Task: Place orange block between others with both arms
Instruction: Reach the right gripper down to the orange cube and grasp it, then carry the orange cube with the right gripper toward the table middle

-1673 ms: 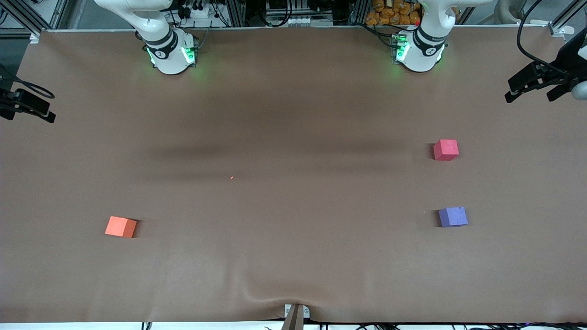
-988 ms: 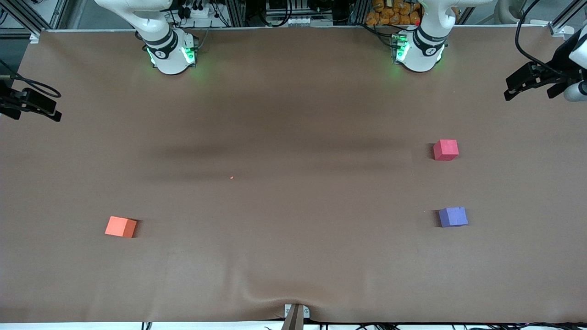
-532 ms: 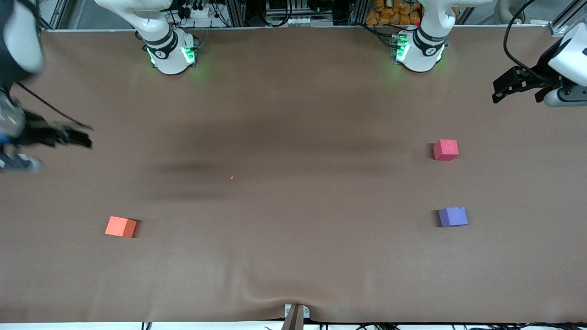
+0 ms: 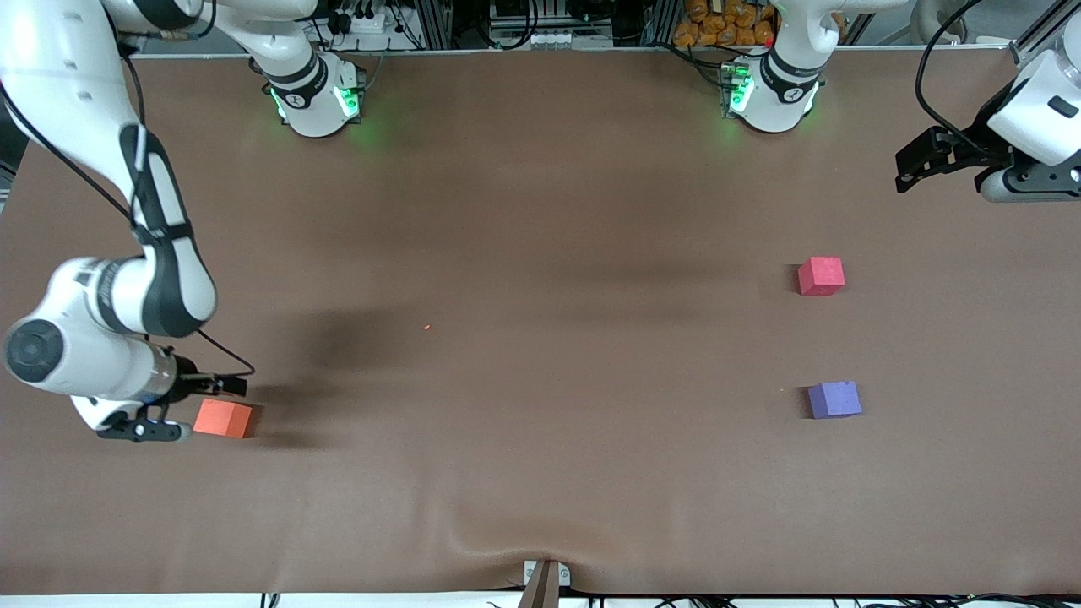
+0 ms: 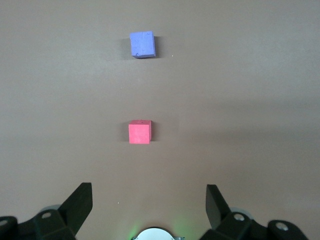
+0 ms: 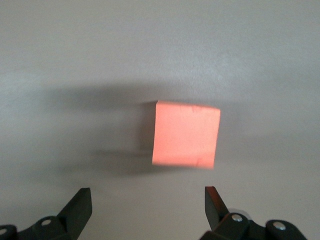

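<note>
Orange block [image 4: 223, 418] sits slightly skewed, beside the spread right hand [image 4: 187, 409].

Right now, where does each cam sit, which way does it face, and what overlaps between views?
Front view: high across the table, facing both arm bases; shows the right gripper by the orange block, and the left gripper over the table's left-arm end.
Left wrist view: on the left arm's wrist, looking down past its open fingers at the red-pink cube and purple-blue cube.
Right wrist view: on the right arm's wrist, close above the orange block, open fingers showing.
Shared: front view shows all three cubes; the wrist views share none.
</note>
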{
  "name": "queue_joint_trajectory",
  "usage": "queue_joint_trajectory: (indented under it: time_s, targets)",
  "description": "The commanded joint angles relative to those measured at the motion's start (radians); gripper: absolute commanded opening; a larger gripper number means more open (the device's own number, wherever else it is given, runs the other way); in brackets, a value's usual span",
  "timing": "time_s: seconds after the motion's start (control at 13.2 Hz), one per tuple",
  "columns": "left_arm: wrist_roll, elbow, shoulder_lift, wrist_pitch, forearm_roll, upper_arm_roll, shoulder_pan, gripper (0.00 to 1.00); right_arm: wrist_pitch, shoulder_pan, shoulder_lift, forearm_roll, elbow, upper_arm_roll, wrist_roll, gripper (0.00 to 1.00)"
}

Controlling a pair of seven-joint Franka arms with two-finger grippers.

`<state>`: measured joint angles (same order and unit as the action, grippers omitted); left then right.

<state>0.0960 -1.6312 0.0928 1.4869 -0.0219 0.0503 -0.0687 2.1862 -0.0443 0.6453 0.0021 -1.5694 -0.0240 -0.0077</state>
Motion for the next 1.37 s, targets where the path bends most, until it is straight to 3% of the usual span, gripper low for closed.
queue_joint_trajectory:
  time_s: [0.0,0.38,0.76,0.84,0.91,0.99,1.06,1.22,1.29]
  targets:
    - [-0.001,0.013,-0.001,-0.01,-0.024,0.005,-0.002,1.0,0.071,-0.016,0.059,-0.008,0.042,0.009,-0.017,1.0]
    - [-0.001,0.013,-0.001,-0.01,-0.023,0.003,0.004,1.0,0.104,-0.037,0.086,-0.019,0.042,0.009,-0.054,1.0]
    - [0.001,0.013,-0.007,-0.005,-0.02,0.003,0.007,1.0,0.224,-0.055,0.143,-0.008,0.035,0.009,-0.087,1.0]
    - [0.002,0.014,-0.008,-0.004,-0.016,0.003,0.006,1.0,0.224,-0.055,0.143,-0.007,0.035,0.009,-0.089,0.79]
    - [0.004,0.017,-0.008,-0.002,-0.018,0.003,0.003,1.0,0.224,-0.055,0.143,-0.005,0.031,0.01,-0.092,0.43]
    - [0.002,0.017,-0.008,-0.004,-0.02,0.003,0.004,1.0,0.215,-0.055,0.142,0.001,0.025,0.012,-0.089,0.17]
    - [0.002,0.019,-0.008,-0.002,-0.018,0.003,0.004,1.0,0.21,-0.045,0.136,0.002,0.002,0.013,-0.084,0.01]
    - [0.002,0.02,-0.018,-0.002,-0.02,0.003,0.006,1.0,0.155,-0.013,0.107,0.002,-0.015,0.033,-0.089,0.0]
    - [0.004,0.02,-0.018,-0.002,-0.02,0.003,0.006,1.0,0.086,-0.006,0.081,0.002,-0.014,0.08,-0.077,0.0]
